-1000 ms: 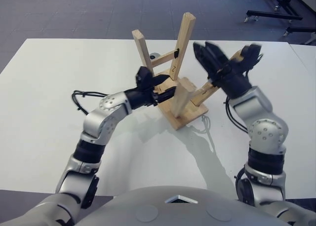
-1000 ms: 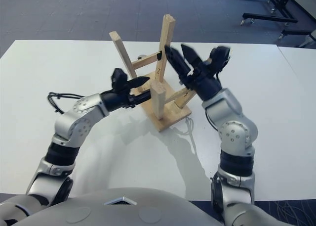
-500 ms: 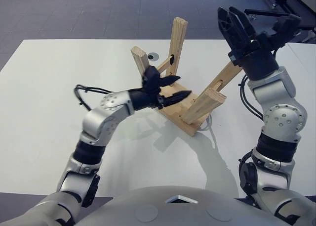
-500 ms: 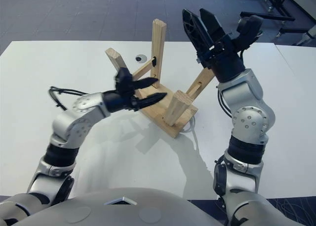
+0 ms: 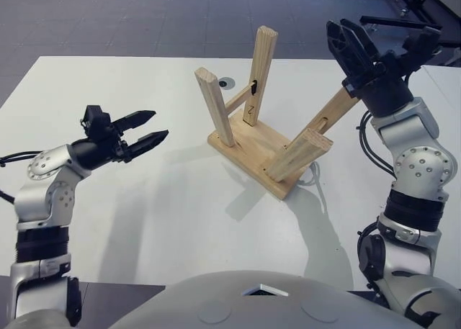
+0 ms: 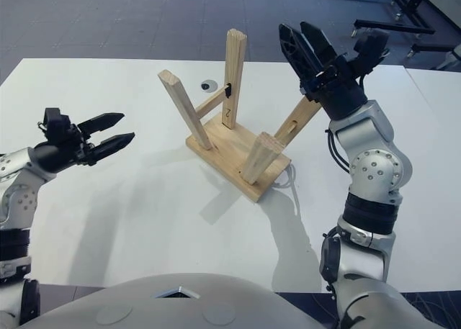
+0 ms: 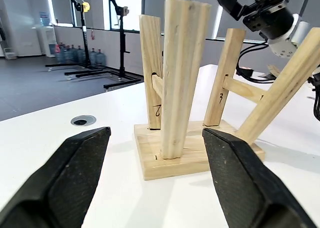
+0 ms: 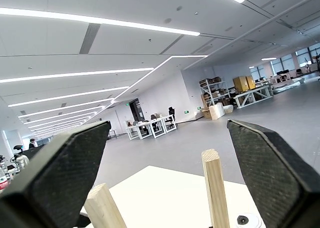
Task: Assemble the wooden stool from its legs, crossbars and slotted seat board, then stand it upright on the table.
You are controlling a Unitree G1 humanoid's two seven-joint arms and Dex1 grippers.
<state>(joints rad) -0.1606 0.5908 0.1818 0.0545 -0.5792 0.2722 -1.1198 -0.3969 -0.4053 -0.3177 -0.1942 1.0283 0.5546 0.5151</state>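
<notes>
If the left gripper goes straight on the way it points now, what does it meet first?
Probably the nearest leg of the upside-down stool: in the wrist view it stands between the open fingers of the left gripper. The height is hard to judge.

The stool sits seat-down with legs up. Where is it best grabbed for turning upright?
Probably by two outer legs: left end effector on the left leg, right end effector on the slanted right leg, each from its own side. Legs stand free above the table; the seat board lies flat, offering no edge.
</notes>
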